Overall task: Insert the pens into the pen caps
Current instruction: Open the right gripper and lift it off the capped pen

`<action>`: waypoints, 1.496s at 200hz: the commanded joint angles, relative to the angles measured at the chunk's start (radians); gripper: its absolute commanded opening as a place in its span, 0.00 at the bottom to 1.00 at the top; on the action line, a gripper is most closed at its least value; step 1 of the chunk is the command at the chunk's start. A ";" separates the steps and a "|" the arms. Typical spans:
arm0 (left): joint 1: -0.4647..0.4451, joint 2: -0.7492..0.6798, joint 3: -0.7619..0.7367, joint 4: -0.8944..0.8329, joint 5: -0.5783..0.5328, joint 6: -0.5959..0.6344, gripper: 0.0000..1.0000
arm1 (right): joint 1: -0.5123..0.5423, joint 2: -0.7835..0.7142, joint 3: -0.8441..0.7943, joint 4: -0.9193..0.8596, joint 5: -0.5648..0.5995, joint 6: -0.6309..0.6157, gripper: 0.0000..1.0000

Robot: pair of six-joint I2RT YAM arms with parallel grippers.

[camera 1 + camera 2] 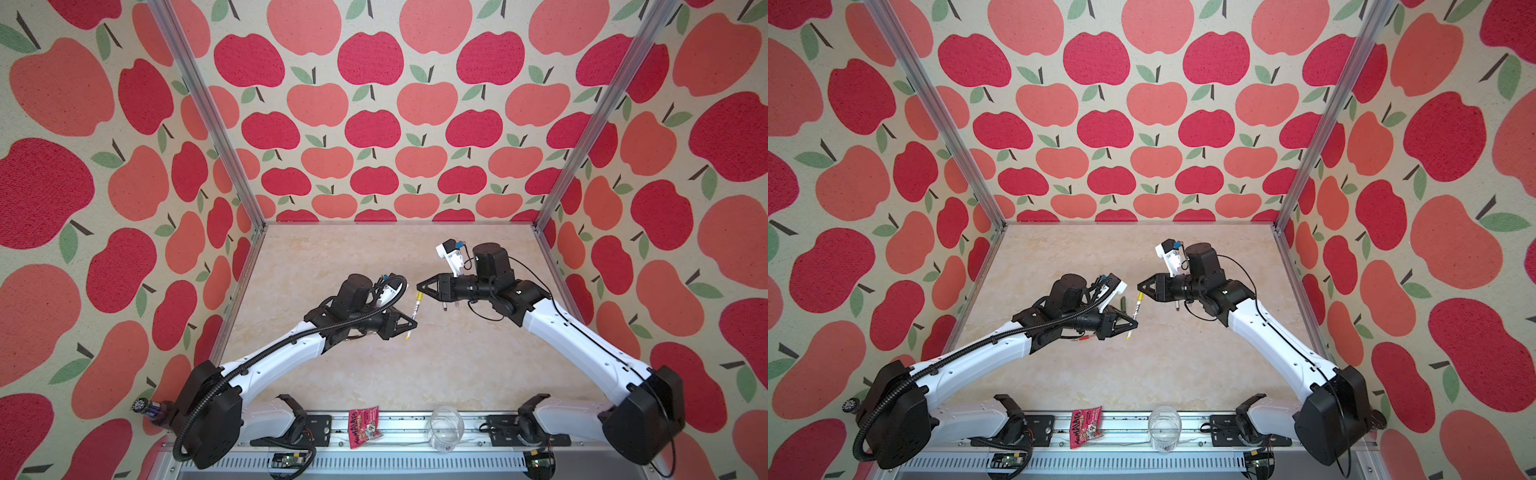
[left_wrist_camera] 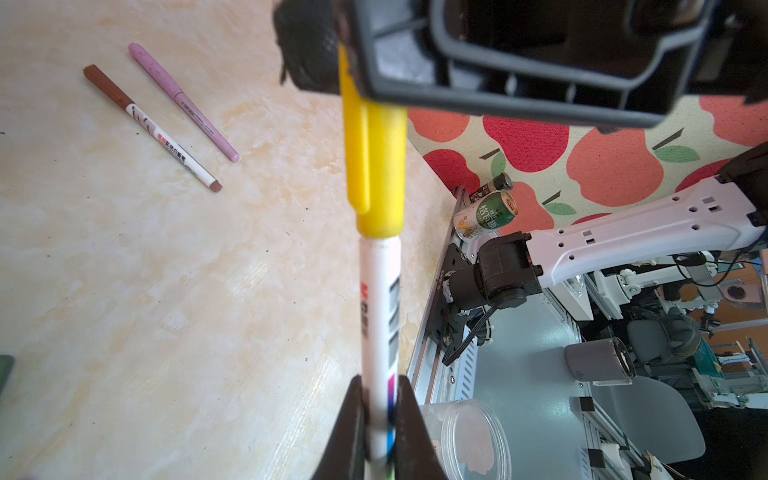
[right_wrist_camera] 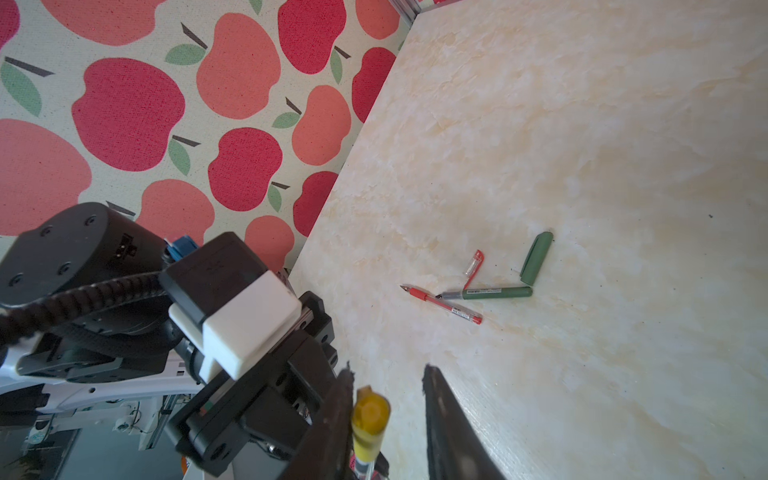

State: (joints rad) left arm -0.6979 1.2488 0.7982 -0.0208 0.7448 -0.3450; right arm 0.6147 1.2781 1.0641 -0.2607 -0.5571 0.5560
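**Yellow cap point(image 2: 376, 166) on the yellow pen point(image 2: 380, 307), held aloft between two pincers**

The left pincer point(image 2: 380, 386) was clenched on the white barrel of the yellow pen, a finger pressed against it from either side. The pen hung clear above the worktop point(image 1: 374, 257). In both top views it was slanted, with its capped end farther from the robot's base and pointing toward the right pincer point(image 3: 386, 374). The yellow cap covered that end (whether it was pushed fully home could not be told). The right pincer stood released around the cap. In the right wrist view one finger lay against or just beside the cap, and a plain gap showed between the cap and the other finger.

Four more pens lay on the marbled beige worktop. In the left wrist view the brown pen point(image 2: 151, 129) and the lilac pen point(image 2: 183, 102) lay side by side, close but apart, each with its cap on. In the right wrist view the red pen point(image 3: 442, 303) lay bare-tipped, and the grey tip of the green pen point(image 3: 490, 293) touched its barrel. The red cap point(image 3: 473, 264) lay just beside them, its clip reaching down to the green pen. The green cap point(image 3: 537, 257) lay loose, with one end near the green pen's rear end.
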 commanded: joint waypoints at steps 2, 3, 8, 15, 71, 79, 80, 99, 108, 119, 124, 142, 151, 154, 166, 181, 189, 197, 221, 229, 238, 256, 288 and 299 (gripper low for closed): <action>-0.006 0.000 0.039 0.015 0.002 0.024 0.05 | 0.001 0.012 0.027 0.003 -0.015 0.008 0.24; -0.007 0.000 0.039 0.015 0.002 0.023 0.05 | 0.002 0.012 0.027 0.005 -0.015 0.009 0.23; -0.008 0.003 0.039 0.016 0.001 0.023 0.05 | 0.001 0.015 0.026 0.005 -0.016 0.010 0.21; -0.007 0.003 0.039 0.019 0.001 0.023 0.05 | 0.002 0.016 0.026 0.007 -0.018 0.012 0.18; -0.008 0.008 0.053 0.061 -0.052 0.031 0.05 | 0.007 0.029 0.014 0.002 -0.052 0.015 0.02; -0.007 0.006 0.058 0.071 -0.073 0.038 0.05 | 0.007 0.030 0.012 -0.006 -0.056 0.011 0.01; -0.006 0.005 0.060 0.072 -0.075 0.039 0.05 | 0.007 0.029 0.012 -0.008 -0.056 0.011 0.00; -0.002 -0.003 0.081 0.097 -0.115 0.057 0.05 | 0.007 0.033 0.006 -0.023 -0.061 0.004 0.00; 0.003 -0.007 0.096 0.109 -0.124 0.066 0.05 | 0.007 0.032 0.002 -0.027 -0.062 0.000 0.00; 0.008 -0.006 0.118 0.118 -0.130 0.074 0.05 | 0.008 0.035 -0.005 -0.029 -0.065 0.001 0.00; 0.011 -0.005 0.129 0.121 -0.130 0.078 0.05 | 0.008 0.038 -0.008 -0.028 -0.066 0.001 0.00; 0.020 0.002 0.167 0.137 -0.126 0.087 0.05 | 0.015 0.046 -0.020 -0.023 -0.071 0.005 0.00; 0.023 0.006 0.186 0.144 -0.121 0.089 0.05 | 0.021 0.051 -0.024 -0.023 -0.073 0.007 0.00; 0.025 0.007 0.192 0.147 -0.119 0.090 0.05 | 0.023 0.052 -0.024 -0.023 -0.073 0.007 0.00; 0.032 0.016 0.217 0.152 -0.110 0.094 0.05 | 0.028 0.057 -0.028 -0.025 -0.073 0.007 0.00; 0.039 0.029 0.253 0.150 -0.100 0.108 0.05 | 0.031 0.058 -0.035 -0.023 -0.072 0.010 0.00; 0.044 0.036 0.273 0.148 -0.096 0.117 0.05 | 0.032 0.059 -0.038 -0.024 -0.073 0.009 0.00; 0.049 0.041 0.293 0.147 -0.094 0.127 0.05 | 0.031 0.059 -0.039 -0.027 -0.075 0.010 0.00; 0.066 0.053 0.340 0.171 -0.087 0.133 0.05 | 0.033 0.064 -0.044 -0.033 -0.076 0.008 0.00; 0.072 0.057 0.354 0.183 -0.084 0.133 0.04 | 0.033 0.067 -0.048 -0.032 -0.076 0.008 0.00; 0.079 0.063 0.368 0.195 -0.081 0.129 0.04 | 0.034 0.070 -0.054 -0.029 -0.075 0.011 0.00; 0.087 0.070 0.387 0.214 -0.078 0.123 0.04 | 0.036 0.071 -0.069 -0.019 -0.073 0.017 0.00; 0.099 0.080 0.404 0.232 -0.082 0.120 0.04 | 0.039 0.069 -0.096 -0.005 -0.071 0.028 0.00; 0.101 0.082 0.406 0.236 -0.082 0.120 0.04 | 0.041 0.067 -0.109 0.004 -0.067 0.036 0.00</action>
State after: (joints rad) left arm -0.6346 1.3582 1.0504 -0.1646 0.6888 -0.2394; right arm 0.6064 1.2999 1.0569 0.0154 -0.5030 0.5880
